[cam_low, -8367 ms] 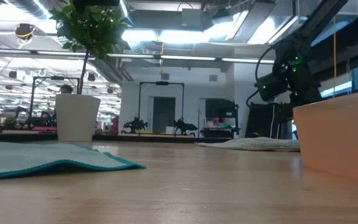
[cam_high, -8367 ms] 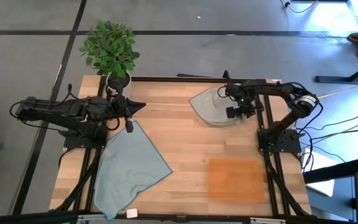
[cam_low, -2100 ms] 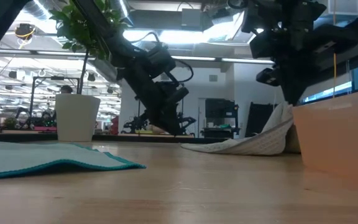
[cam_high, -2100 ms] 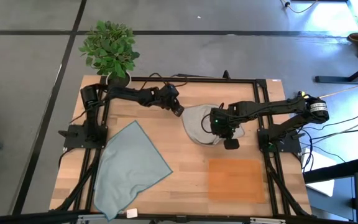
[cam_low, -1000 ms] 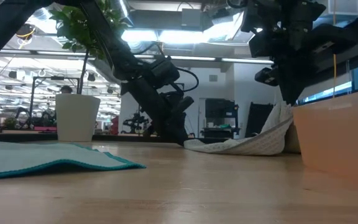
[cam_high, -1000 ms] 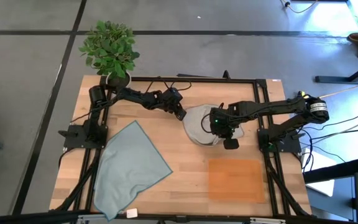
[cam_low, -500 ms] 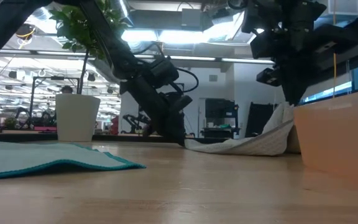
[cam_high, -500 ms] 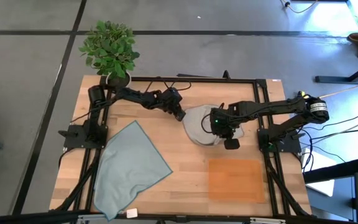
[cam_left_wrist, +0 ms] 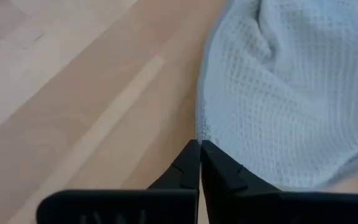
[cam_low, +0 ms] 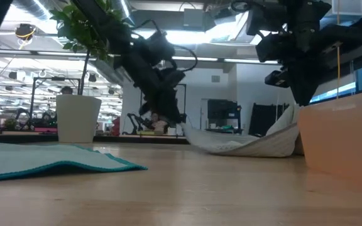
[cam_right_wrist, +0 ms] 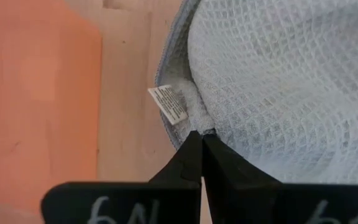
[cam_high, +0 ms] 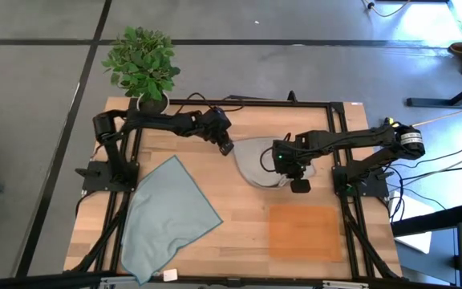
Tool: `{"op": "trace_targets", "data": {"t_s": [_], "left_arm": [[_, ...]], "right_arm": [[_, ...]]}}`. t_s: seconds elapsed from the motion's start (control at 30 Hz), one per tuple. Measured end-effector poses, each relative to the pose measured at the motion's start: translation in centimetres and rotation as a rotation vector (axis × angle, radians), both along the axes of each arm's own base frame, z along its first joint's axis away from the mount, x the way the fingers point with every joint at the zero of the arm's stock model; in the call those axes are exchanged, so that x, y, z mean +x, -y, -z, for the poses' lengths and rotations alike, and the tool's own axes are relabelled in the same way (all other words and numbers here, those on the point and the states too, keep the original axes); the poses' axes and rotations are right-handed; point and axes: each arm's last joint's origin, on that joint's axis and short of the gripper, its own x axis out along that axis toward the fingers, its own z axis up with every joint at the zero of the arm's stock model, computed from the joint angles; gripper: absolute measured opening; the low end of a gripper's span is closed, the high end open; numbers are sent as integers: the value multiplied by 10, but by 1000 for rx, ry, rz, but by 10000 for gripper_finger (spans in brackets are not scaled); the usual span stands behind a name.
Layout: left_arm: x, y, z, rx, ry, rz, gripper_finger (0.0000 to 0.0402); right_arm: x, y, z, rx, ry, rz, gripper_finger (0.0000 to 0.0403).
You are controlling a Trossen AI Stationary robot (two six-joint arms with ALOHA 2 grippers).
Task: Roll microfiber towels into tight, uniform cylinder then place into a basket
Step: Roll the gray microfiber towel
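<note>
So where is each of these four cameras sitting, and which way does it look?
High: above, straight down; table, both arms.
Low: table height, level; grey towel, arms above.
Left wrist: on the left arm; left gripper pinching the towel's edge.
Right wrist: right gripper pinching beside the label.
All share the grey towel.

bare table (cam_high: 247, 205) between towel (cam_high: 167, 215), basket (cam_high: 304, 232)
</note>
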Motion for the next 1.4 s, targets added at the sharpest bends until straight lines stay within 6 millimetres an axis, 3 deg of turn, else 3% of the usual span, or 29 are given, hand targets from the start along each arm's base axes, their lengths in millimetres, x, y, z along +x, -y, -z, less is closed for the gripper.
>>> {"op": "trace_targets", "data": {"t_s": [0.3, 0.57, 0.77, 1.0, 1.23, 1.4], "left_arm": [[-26, 21, -47, 36, -41, -59, 0], [-51, 48, -100, 122, 71, -153, 0], [-77, 66, -129, 225, 108, -253, 0], [-96, 79, -146, 367, 105, -328, 0], [-102, 80, -163, 499, 123, -468, 0], [-103, 78, -186, 572, 144, -485, 0]], "right_arm": [[-17, 0, -27, -31, 104, 105, 5], [-27, 4, -40, -159, 166, 195, 5], [-28, 18, -48, -247, 202, 332, 5], [-23, 42, -74, -329, 320, 530, 5], [-20, 68, -95, -307, 463, 743, 5], [-23, 83, -115, -246, 525, 782, 5]]}}
